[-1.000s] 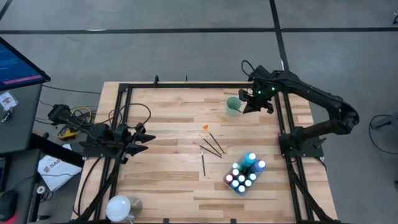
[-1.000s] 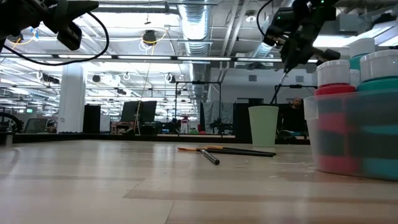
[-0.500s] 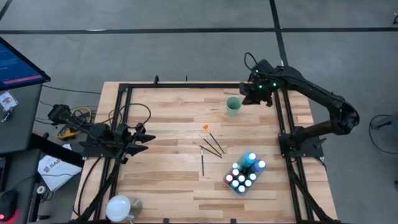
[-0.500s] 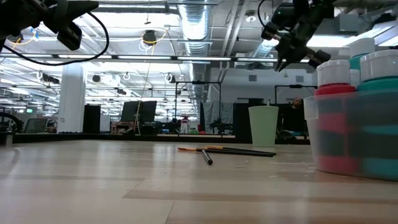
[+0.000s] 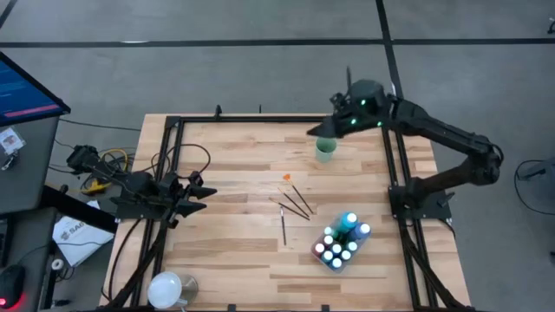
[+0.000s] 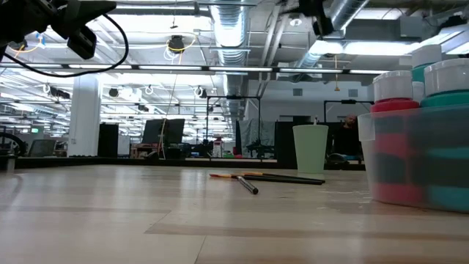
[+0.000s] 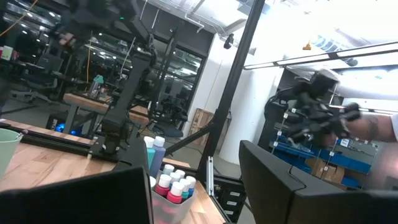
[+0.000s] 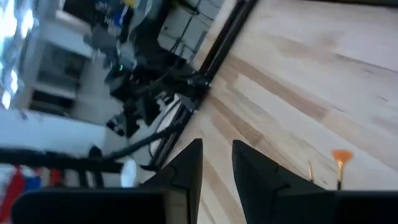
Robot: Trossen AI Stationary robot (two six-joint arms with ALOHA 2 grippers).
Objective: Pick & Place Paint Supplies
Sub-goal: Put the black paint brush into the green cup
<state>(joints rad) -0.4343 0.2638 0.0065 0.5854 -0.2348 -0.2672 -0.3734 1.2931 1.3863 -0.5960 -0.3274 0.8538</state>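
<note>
My right gripper hangs high over the pale green cup at the table's far right; in its wrist view the fingers stand a little apart with nothing between them. A thin dark tip sticks up out of the cup. Four dark-handled paintbrushes lie flat mid-table, one with an orange tip. The paint bottles stand in a clear tub at the near right. My left gripper waits open at the left edge, above the table.
A clear tub holds the bottles and fills the low view's right side. A white round object sits at the near left corner. A dark frame runs along the table's edges. Bare wood lies between the brushes and the left arm.
My right gripper has risen from beside the cup and gone toward the table's left, rolling as it went. The thin brush that hung below it a second ago no longer hangs there; a dark tip now stands in the cup.
</note>
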